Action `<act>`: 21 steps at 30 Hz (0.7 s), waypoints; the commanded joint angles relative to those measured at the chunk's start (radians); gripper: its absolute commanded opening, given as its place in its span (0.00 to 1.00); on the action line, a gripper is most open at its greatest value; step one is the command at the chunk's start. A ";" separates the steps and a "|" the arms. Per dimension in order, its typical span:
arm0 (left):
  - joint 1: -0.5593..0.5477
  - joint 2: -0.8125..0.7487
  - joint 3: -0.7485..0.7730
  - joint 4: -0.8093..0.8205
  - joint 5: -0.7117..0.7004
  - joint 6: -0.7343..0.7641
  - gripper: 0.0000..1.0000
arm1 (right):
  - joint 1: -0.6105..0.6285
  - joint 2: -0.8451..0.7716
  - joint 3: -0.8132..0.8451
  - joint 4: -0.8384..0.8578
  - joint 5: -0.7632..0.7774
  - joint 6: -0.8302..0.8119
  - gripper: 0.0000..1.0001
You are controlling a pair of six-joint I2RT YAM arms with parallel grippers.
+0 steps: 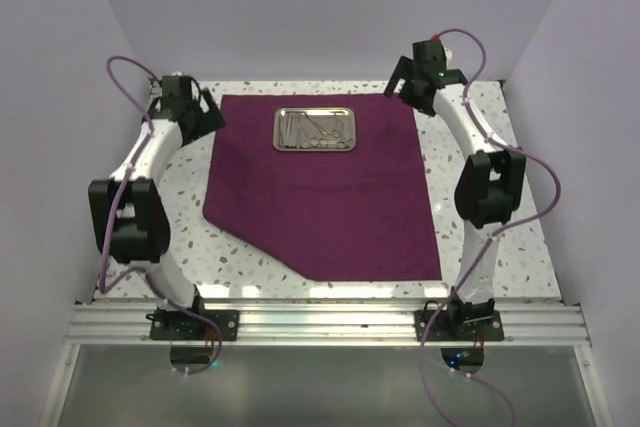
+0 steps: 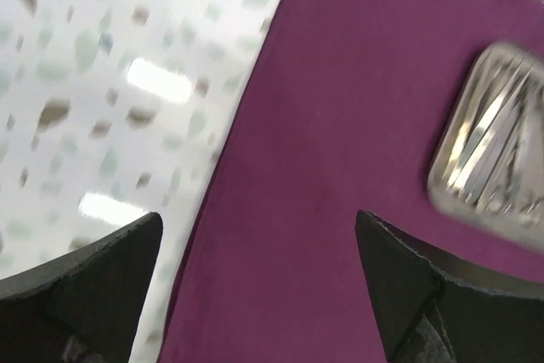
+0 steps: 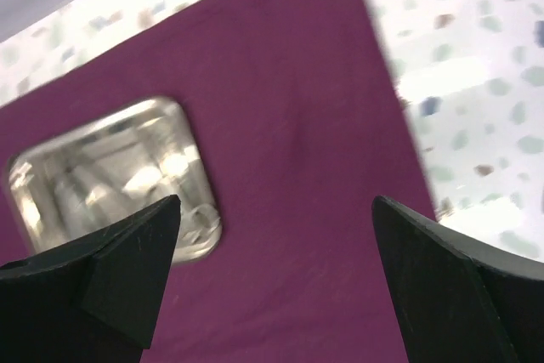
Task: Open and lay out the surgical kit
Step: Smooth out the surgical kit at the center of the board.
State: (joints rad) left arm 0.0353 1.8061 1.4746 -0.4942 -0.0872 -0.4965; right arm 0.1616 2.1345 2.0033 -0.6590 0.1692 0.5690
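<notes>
The left gripper point(image 2: 259, 218) and right gripper point(image 3: 276, 201) hang with jaws spread and empty above the maroon cloth point(image 1: 320, 197). The steel tray point(image 1: 315, 130) lies between them.

**White Arms, Black Joints, Lilac Cables**

The left arm point(image 1: 150, 152) and right arm point(image 1: 462, 122) have curved white shells and bulky black joint housings. A lilac cable point(image 1: 120, 62) loops along each. Black base plates point(image 1: 190, 325) sit on a ribbed aluminium rail point(image 1: 330, 325). The left gripper point(image 2: 259, 227) and right gripper point(image 3: 276, 210) have matte black, wedge-shaped fingers point(image 2: 93, 278).
</notes>
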 commanded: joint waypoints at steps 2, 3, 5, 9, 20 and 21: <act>0.003 -0.230 -0.311 0.069 -0.036 0.047 0.99 | 0.301 -0.165 -0.099 0.059 -0.090 -0.092 0.98; 0.003 -0.252 -0.389 0.074 -0.022 0.047 0.99 | 0.352 -0.162 -0.103 0.053 -0.109 -0.098 0.98; 0.003 -0.293 -0.434 0.063 -0.016 0.039 0.99 | 0.505 -0.134 -0.100 0.056 -0.151 -0.142 0.98; 0.011 -0.346 -0.490 0.031 -0.042 0.035 0.99 | 0.682 -0.052 -0.032 0.001 -0.166 -0.202 0.98; 0.164 -0.533 -0.560 -0.014 -0.118 0.010 1.00 | 0.852 0.068 0.006 -0.060 -0.257 -0.262 0.98; 0.169 -0.533 -0.572 -0.012 -0.112 0.006 1.00 | 0.854 0.074 0.008 -0.065 -0.257 -0.265 0.98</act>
State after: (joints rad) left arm 0.1829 1.2823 0.9424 -0.5014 -0.1699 -0.4793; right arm 0.9905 2.1952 1.9621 -0.6937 -0.0563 0.3458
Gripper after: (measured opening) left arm 0.994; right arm 0.985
